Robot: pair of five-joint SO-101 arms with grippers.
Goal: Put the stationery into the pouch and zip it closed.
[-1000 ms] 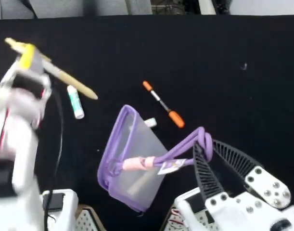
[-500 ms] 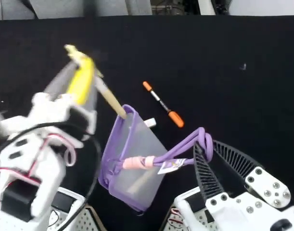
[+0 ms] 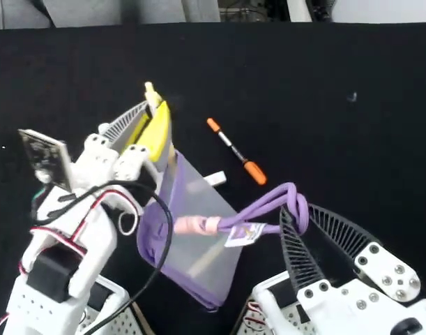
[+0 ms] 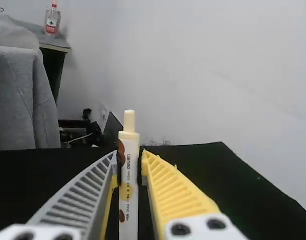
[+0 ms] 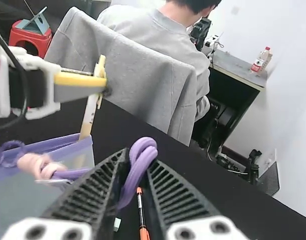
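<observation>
The left claw (image 4: 128, 156) is clamped tight on a cream pen (image 5: 88, 116), whose lower end dips into the open mouth of the clear, purple-trimmed pouch (image 3: 199, 209). The right claw (image 5: 137, 159) pinches the pouch's purple strap (image 3: 268, 202). An orange marker (image 3: 235, 151) lies nearby on the black surface (image 3: 338, 105).

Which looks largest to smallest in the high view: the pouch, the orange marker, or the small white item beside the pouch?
1. pouch
2. orange marker
3. small white item, clearly smallest, though the pouch's edge may hide part of it.
</observation>
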